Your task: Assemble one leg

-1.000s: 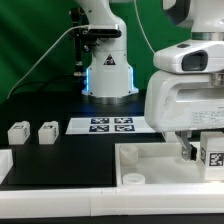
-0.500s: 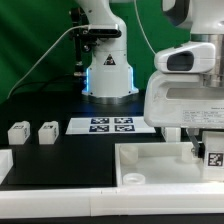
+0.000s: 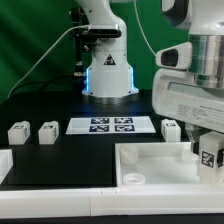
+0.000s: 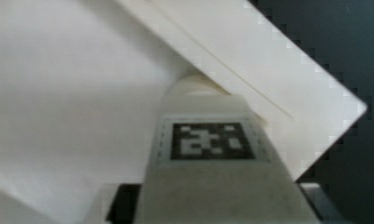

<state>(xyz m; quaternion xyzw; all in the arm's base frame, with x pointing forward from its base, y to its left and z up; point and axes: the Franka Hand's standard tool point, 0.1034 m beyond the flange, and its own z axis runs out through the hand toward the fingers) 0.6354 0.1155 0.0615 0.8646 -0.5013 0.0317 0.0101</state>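
My gripper (image 3: pixel 207 150) is at the exterior view's right, shut on a leg (image 3: pixel 210 157), a small white block with a black-and-white tag. It holds the leg just over the right end of the large white tray (image 3: pixel 150 165). In the wrist view the leg (image 4: pixel 210 165) stands between the dark fingers (image 4: pixel 131 205) of the gripper (image 4: pixel 216 207), tag facing the camera. Its far end is close to the tray's raised rim (image 4: pixel 273 60). Whether the leg touches the tray is hidden.
Two more loose legs (image 3: pixel 17 131) (image 3: pixel 47 132) lie at the exterior view's left and a third (image 3: pixel 171 127) stands behind the tray near the arm. The marker board (image 3: pixel 110 125) lies mid-table before the robot base (image 3: pixel 108 75). Another white piece (image 3: pixel 5 165) sits at the left edge.
The arm has turned in place, the held leg staying over about the same spot. A loose leg behind the tray, mostly hidden before, now shows.
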